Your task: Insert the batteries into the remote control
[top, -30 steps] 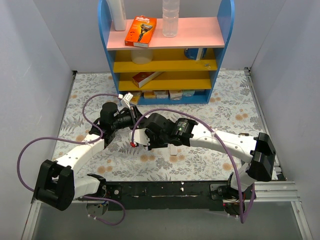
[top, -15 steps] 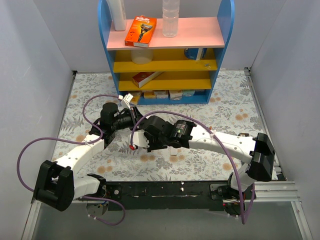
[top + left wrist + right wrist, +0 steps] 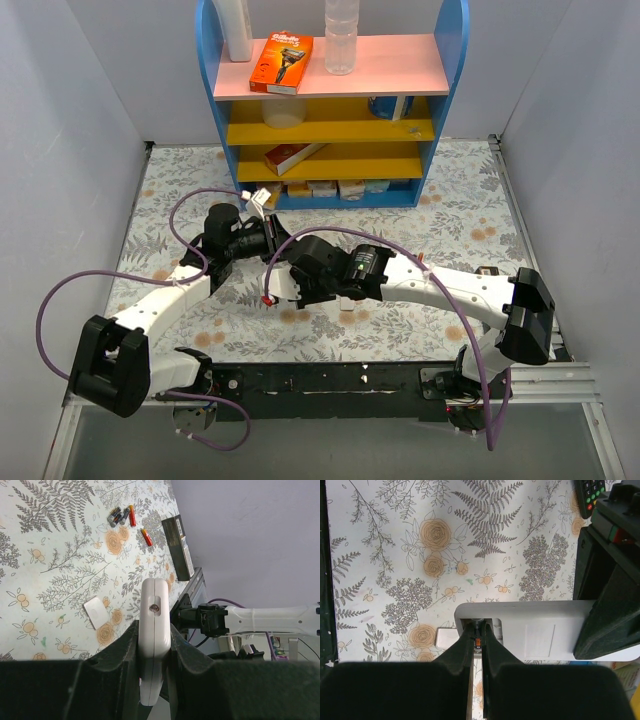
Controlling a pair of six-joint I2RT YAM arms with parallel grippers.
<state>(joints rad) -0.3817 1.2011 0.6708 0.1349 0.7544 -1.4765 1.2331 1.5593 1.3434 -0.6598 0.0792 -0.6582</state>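
Observation:
My left gripper [image 3: 154, 630] is shut on the white remote control [image 3: 154, 605] and holds it on edge above the table. In the right wrist view its plain white back [image 3: 545, 630] faces the camera with the battery compartment open at its left end. My right gripper [image 3: 477, 632] is shut on one battery [image 3: 477, 641], whose tip sits inside that open compartment. In the top view both grippers meet mid-table, left [image 3: 262, 238] and right [image 3: 278, 292], and the battery is hidden. Several loose batteries [image 3: 120, 516] lie on the cloth, with one more [image 3: 146, 536] beside them.
A longer black remote [image 3: 178, 547] lies away from the loose batteries. A small white cover plate [image 3: 96, 612] lies on the floral cloth below the held remote and also shows in the right wrist view [image 3: 445, 637]. A blue shelf unit [image 3: 330, 100] stands at the back.
My right gripper has shifted slightly toward the near edge with the battery. My left gripper with the remote has edged a little to the right. Both grips are unchanged.

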